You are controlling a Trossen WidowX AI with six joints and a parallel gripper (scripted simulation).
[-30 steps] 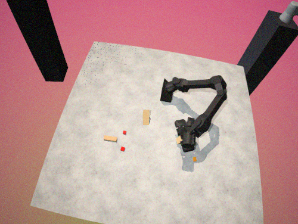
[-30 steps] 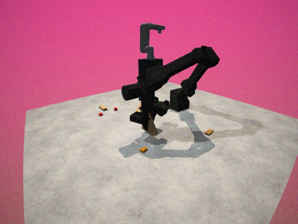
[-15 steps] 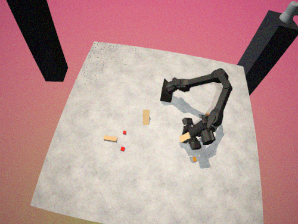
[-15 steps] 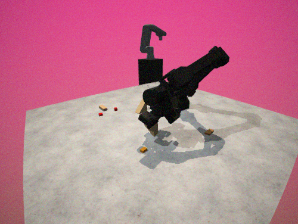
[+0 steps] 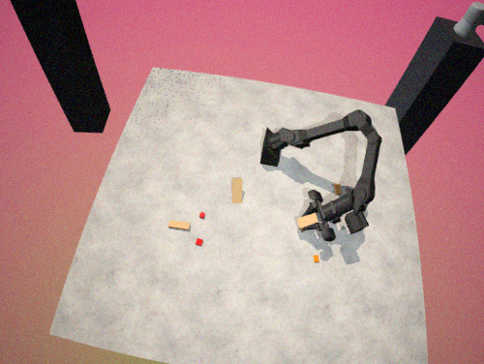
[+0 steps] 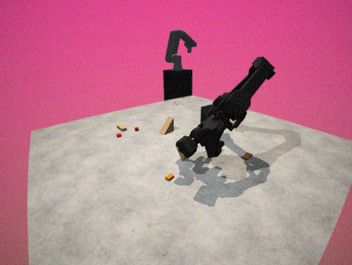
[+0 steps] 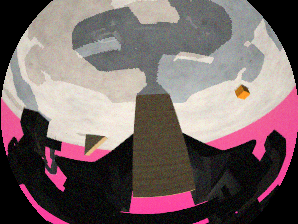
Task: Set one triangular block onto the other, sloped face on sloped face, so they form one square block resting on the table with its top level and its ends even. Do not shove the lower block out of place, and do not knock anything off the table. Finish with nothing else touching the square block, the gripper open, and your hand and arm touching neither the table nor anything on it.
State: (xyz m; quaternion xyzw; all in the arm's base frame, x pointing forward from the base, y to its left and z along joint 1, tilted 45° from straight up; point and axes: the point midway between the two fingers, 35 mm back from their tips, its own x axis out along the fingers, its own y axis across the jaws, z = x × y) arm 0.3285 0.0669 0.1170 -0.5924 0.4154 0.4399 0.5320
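Note:
One triangular block (image 5: 237, 190) (image 6: 167, 125) (image 7: 94, 143) stands on the table, its sloped side facing down toward the left in the exterior view. My gripper (image 5: 319, 217) (image 7: 156, 135) is shut on the other triangular block (image 5: 307, 222) (image 6: 180, 153) (image 7: 162, 150). The hand is tilted well over and holds this block with its lower edge touching the table, to the right of the standing block in the top view. In the exterior view the fingers hide most of the held block. In the wrist view one broad, shaded face of it shows between the fingers.
The table (image 5: 242, 300) (image 6: 141, 218) bears an orange block (image 5: 316, 258) (image 6: 170, 177) (image 7: 242, 92), a brown block (image 5: 337, 189) (image 6: 247, 156) beside the arm, a flat tan block (image 5: 179, 225) (image 6: 122, 127), and two red cubes (image 5: 202, 215) (image 5: 199, 242) near the tan one.

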